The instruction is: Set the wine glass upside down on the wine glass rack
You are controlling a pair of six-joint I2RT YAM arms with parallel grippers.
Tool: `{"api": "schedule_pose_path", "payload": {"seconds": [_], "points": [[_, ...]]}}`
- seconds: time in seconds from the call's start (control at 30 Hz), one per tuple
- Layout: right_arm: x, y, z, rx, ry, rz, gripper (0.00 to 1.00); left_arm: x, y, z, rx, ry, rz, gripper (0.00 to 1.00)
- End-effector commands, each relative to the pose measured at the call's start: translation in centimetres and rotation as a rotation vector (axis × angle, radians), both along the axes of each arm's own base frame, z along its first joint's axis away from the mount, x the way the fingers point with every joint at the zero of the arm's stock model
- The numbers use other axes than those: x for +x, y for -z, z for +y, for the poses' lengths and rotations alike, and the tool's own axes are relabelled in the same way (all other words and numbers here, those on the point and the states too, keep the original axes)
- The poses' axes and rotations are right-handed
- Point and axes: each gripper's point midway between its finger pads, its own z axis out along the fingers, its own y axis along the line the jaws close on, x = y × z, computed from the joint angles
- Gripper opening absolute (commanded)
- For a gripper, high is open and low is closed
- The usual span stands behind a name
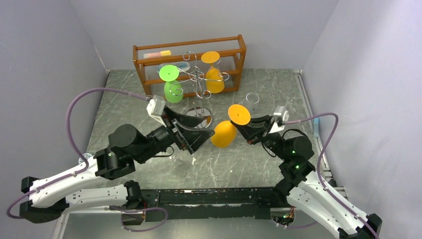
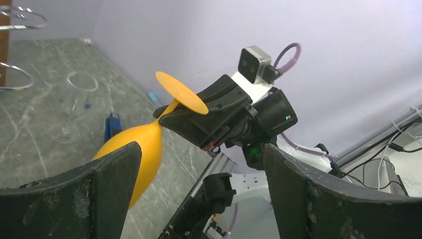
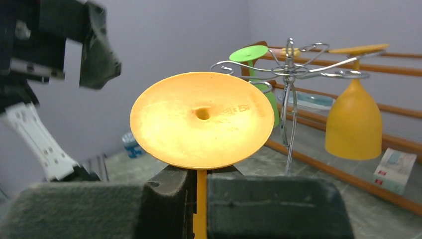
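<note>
Fingers of the right gripper [image 1: 239, 126] are pressed together on the thin stem of the orange wine glass [image 1: 224, 133], just under its round foot. From the right wrist we see the foot facing us as a flat disc, with the stem running down between the black pads [image 3: 164, 199]. The glass is tilted in the air above the table [image 1: 268, 164], with its foot up toward the far right and its bowl down toward the near left. It hangs near the middle of the scene, nearer to us than the wine glass rack [image 1: 198, 79] and apart from it.

We find the left gripper [image 1: 203, 138] just left of the bowl, its fingers [image 2: 114, 184] spread wide and gripping nothing. In its own wrist view the bowl shows past the left finger, partly hidden by it. We cannot tell whether that finger touches the bowl.

The rack stands at the far side of the table, just in front of the wooden shelf unit [image 1: 240, 50]. Two glasses hang from its curled arms with their bowls down: a green glass [image 1: 172, 90] on the left and a second orange glass [image 1: 214, 78] on the right. A clear glass [image 1: 252, 100] stands on the table to the right of the rack, beyond the right gripper.
</note>
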Motion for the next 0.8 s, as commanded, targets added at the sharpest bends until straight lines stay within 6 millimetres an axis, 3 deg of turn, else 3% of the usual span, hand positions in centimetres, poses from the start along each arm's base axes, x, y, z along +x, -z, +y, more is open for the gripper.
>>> {"api": "schedule_pose_path", "payload": {"seconds": [0.0,0.17,0.37,0.57,0.77], "points": [[-1.6,0.8,1.2,-0.197,-0.058,-0.275,0.00,-0.5,2.4,-2.3,0.107,0.060,0.108,0.96],[-1.9,1.1,1.7,-0.239,-0.080,-0.336,0.00,0.1,3.0,-3.7,0.110,0.048,0.203,0.97],[-3.0,1.4,2.4,-0.269,-0.152,-0.393,0.00,1.1,1.6,-4.6,-0.006,0.042,0.258,0.94],[-3.7,1.0,2.4,-0.237,-0.173,-0.409,0.00,2.4,2.2,-5.2,-0.009,0.088,0.320,0.76],[-4.2,1.2,2.7,-0.254,-0.217,-0.409,0.00,2.1,3.2,-5.7,-0.004,0.138,0.348,0.59]]}}
